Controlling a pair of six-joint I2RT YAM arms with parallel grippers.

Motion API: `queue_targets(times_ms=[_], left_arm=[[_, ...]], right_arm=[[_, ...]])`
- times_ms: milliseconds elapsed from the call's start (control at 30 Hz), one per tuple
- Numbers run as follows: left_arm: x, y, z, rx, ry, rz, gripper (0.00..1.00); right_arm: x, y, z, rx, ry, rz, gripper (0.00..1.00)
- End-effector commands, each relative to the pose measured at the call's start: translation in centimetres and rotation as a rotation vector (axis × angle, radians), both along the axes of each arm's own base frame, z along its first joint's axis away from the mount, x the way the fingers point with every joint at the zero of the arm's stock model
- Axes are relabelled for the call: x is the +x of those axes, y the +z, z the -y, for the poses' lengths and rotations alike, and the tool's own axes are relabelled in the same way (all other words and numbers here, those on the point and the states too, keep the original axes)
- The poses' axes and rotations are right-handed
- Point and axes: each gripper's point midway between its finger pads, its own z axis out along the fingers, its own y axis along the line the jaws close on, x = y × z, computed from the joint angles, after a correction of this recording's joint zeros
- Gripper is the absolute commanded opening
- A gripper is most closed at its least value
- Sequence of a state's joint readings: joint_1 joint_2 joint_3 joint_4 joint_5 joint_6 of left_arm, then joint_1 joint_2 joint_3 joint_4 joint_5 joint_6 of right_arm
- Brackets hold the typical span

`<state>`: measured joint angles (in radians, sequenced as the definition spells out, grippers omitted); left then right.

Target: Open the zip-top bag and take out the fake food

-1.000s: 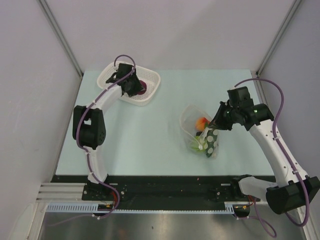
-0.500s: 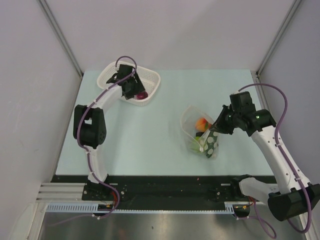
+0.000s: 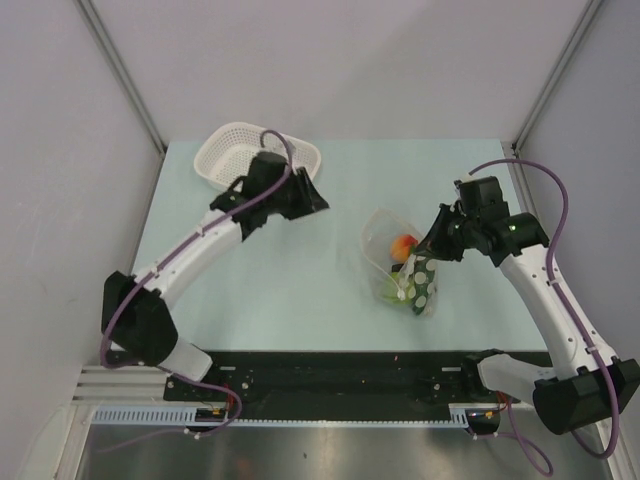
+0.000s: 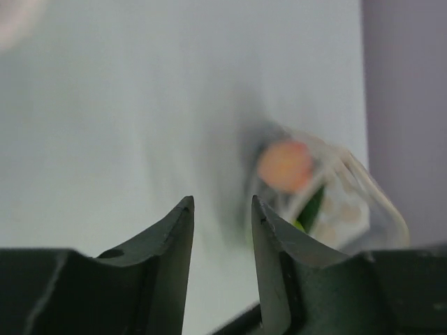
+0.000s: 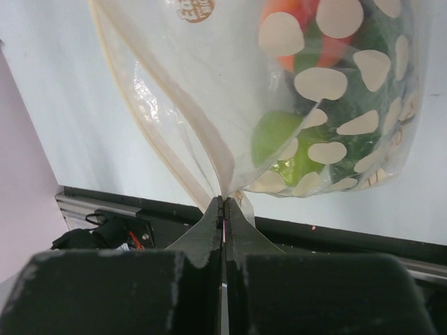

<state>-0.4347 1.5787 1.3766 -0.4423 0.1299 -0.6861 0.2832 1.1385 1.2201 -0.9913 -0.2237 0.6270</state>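
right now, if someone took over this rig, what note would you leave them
Left tool: open and empty, above the table, between the white basket and the bag, pointing at the bag.
Right tool: shut on the edge of the zip-top bag, pinching its mouth strip.
The bag lies right of centre and its mouth looks spread open.
An orange fruit and a lime-green piece are inside it.
Done: the bag appears opened.
Left: take out the food that is in the bag.
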Motion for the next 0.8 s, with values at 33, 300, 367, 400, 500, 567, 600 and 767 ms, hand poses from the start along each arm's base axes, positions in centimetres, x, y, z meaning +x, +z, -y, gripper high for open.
queue_targets(times_ms=[33,300,367,400,500,567,600,767], left_arm=[[-10.2,2.0,9.2,-0.208,-0.251,-0.006,0.33],[-16.8,2.1,16.4,-0.223,-0.468,-0.030,0.16],[-16.6,2.3,17.1,-0.217,-0.470,-0.029,0.16],[-16.3,2.3,17.2,-0.214,-0.463,-0.029,0.15],[-15.7,1.8,17.9,-0.199,-0.460,-0.041,0.13],[-15.4,1.3,18.7,-0.188,-0.479,-0.050,0.13],[-15.2,1.1,19.1,-0.186,-0.490,-0.049,0.13],[-15.1,-3.1,21.1,-0.136,-0.538,-0.157,0.12]], right_arm=[[0.5,2.2,-1.3,0.073,0.064,0.090,0.00],[-0.1,1.6,-2.2,0.073,0.123,0.087,0.00],[-0.2,1.8,-2.6,0.071,0.141,0.094,0.00],[-0.2,1.9,-2.7,0.069,0.144,0.097,0.00],[-0.3,2.2,-2.7,0.071,0.145,0.104,0.00],[-0.5,2.2,-2.8,0.079,0.145,0.099,0.00],[-0.6,2.0,-2.8,0.081,0.145,0.094,0.00],[-0.6,2.3,-2.8,0.078,0.152,0.099,0.00]])
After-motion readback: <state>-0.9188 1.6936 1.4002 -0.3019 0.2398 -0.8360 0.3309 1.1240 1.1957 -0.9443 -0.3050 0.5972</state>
